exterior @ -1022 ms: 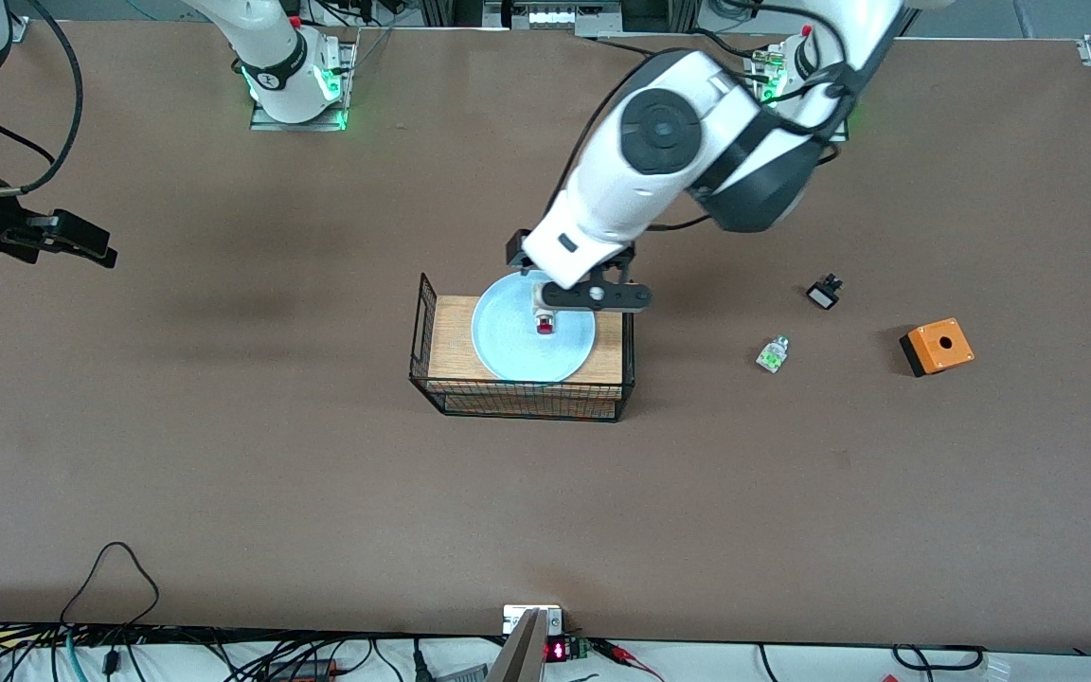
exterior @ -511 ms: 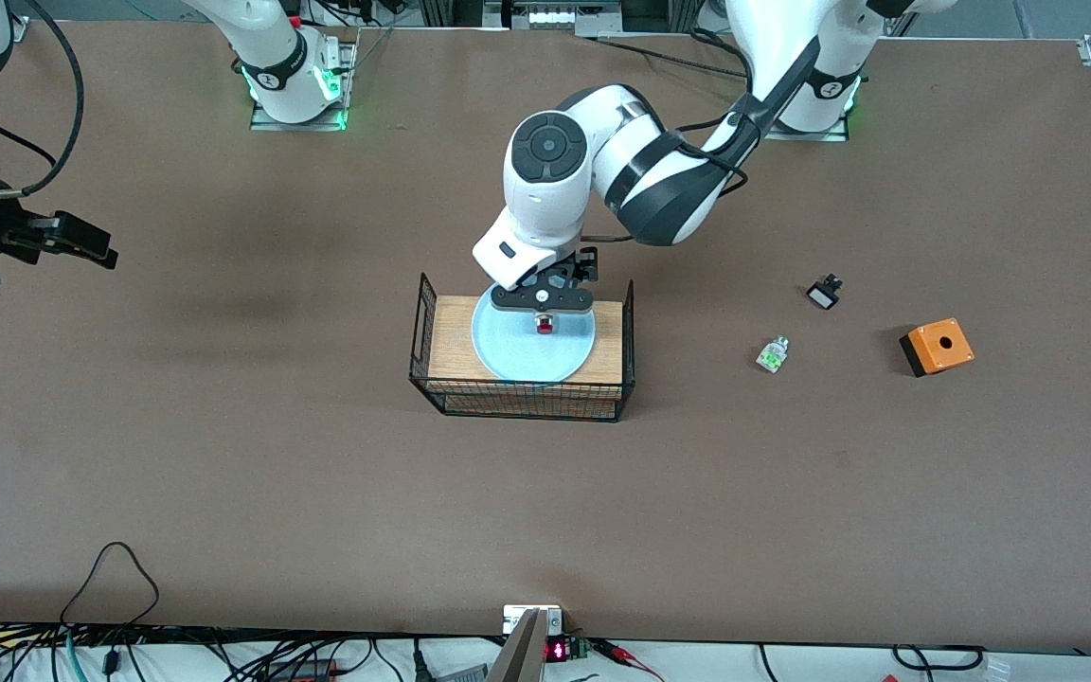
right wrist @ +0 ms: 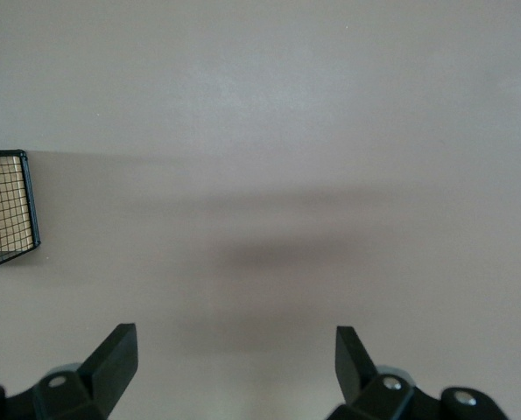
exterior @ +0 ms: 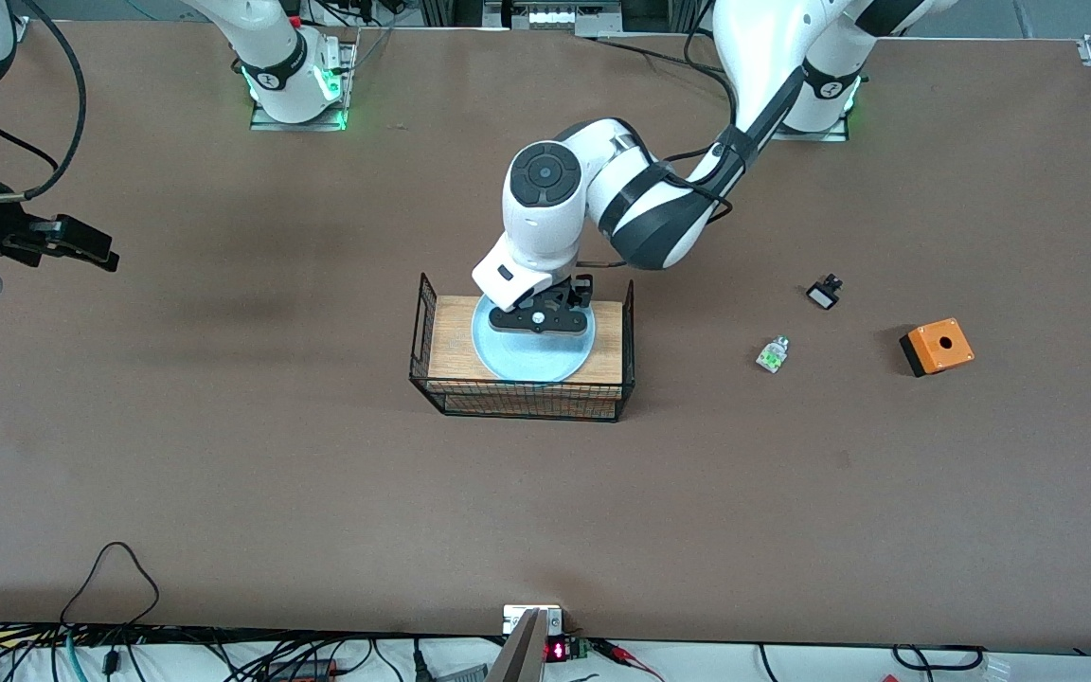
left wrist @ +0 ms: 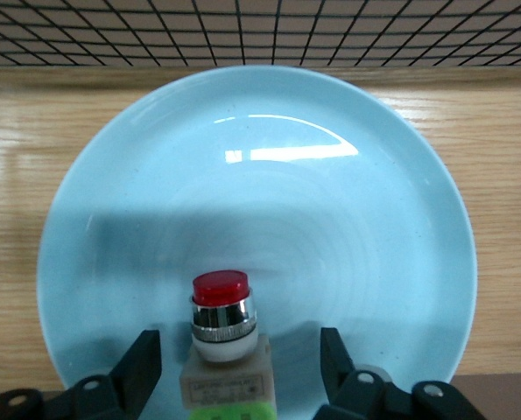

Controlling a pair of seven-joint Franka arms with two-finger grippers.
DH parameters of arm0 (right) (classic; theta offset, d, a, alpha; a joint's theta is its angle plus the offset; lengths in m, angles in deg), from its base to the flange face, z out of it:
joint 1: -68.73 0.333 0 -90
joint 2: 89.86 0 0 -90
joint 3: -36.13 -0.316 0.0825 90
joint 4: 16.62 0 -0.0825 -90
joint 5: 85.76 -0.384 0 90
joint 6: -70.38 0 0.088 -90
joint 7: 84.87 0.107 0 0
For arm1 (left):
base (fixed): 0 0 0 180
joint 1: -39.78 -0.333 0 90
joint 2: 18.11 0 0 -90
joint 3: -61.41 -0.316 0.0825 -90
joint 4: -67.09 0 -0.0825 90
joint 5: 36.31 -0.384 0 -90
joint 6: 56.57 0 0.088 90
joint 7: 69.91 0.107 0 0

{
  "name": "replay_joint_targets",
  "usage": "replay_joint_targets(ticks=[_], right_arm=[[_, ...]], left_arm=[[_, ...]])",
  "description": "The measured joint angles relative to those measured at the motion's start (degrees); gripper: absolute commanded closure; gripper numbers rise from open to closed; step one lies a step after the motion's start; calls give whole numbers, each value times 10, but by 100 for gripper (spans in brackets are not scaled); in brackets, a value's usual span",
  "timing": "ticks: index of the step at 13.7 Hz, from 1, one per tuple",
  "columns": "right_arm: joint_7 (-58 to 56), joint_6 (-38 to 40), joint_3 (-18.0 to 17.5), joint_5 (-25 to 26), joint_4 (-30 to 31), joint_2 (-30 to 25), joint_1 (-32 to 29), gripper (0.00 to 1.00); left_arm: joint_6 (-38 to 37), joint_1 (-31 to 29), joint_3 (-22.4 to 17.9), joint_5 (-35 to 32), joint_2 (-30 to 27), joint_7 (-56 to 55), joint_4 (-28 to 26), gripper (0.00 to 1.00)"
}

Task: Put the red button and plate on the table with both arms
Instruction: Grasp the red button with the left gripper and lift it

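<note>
From the front, the left gripper (exterior: 542, 320) hides the red button (left wrist: 223, 337) standing on the plate (left wrist: 348, 227); its spread fingers (left wrist: 142, 366) flank it untouched. The right gripper (right wrist: 234, 363) waits spread over the table (exterior: 223, 455).

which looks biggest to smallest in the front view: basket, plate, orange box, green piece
1. basket
2. plate, partly under the left end effector
3. orange box
4. green piece

Front view: left pincer (exterior: 542, 320) covers red button. Left wrist view: red button (left wrist: 224, 337) base cut off at frame edge.
</note>
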Motion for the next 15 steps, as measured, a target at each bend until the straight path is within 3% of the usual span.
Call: replay_joint_targets(ticks=[1, 3, 6, 10, 15], right_arm=[[0, -1, 0, 0, 0, 2, 0, 0], [0, -1, 0, 0, 0, 6, 0, 0], [0, -2, 0, 0, 0, 7, 0, 0], [0, -2, 0, 0, 0, 7, 0, 0], [15, 14, 0, -33, -1, 3, 0, 0]], left_arm=[[0, 1, 0, -3, 1, 0, 0, 61], [0, 3, 0, -3, 1, -5, 0, 77], [-3, 4, 0, -3, 1, -8, 0, 89], [-52, -7, 0, -3, -20, -10, 21, 89], [-130, -77, 1, 7, -96, -9, 27, 88]])
